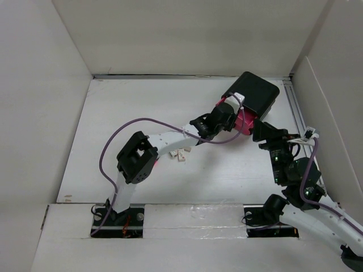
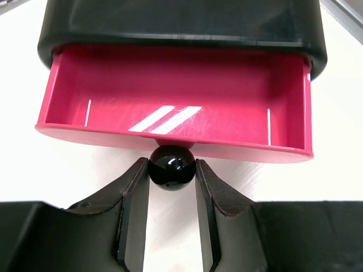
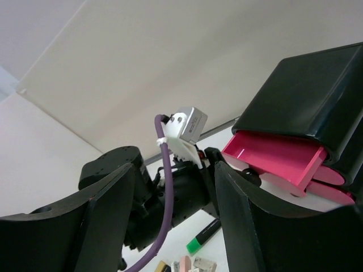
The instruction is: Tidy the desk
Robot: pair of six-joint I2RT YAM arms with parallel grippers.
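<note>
On the white desk [image 1: 142, 107] a black box [image 1: 255, 93] stands at the back right, with a pink drawer [image 1: 245, 122] pulled out toward the arms. In the left wrist view the drawer [image 2: 170, 96] is open and bare inside. Its round black knob [image 2: 172, 166] sits pinched between the fingers of my left gripper [image 2: 172, 168], which is shut on it. My left gripper [image 1: 234, 117] is at the box front. Just right of the drawer, my right gripper [image 1: 262, 131] hovers open and holds nothing. The right wrist view shows that gripper [image 3: 173, 170] facing the left arm and the box [image 3: 306, 96].
A green-tipped highlighter [image 3: 203, 237] and several small eraser-like blocks [image 3: 187, 264] lie on the desk under the left forearm; the blocks [image 1: 178, 154] also show from above. White wall panels [image 1: 34, 85] close in the desk on three sides. A purple cable [image 1: 122, 133] loops off the left arm.
</note>
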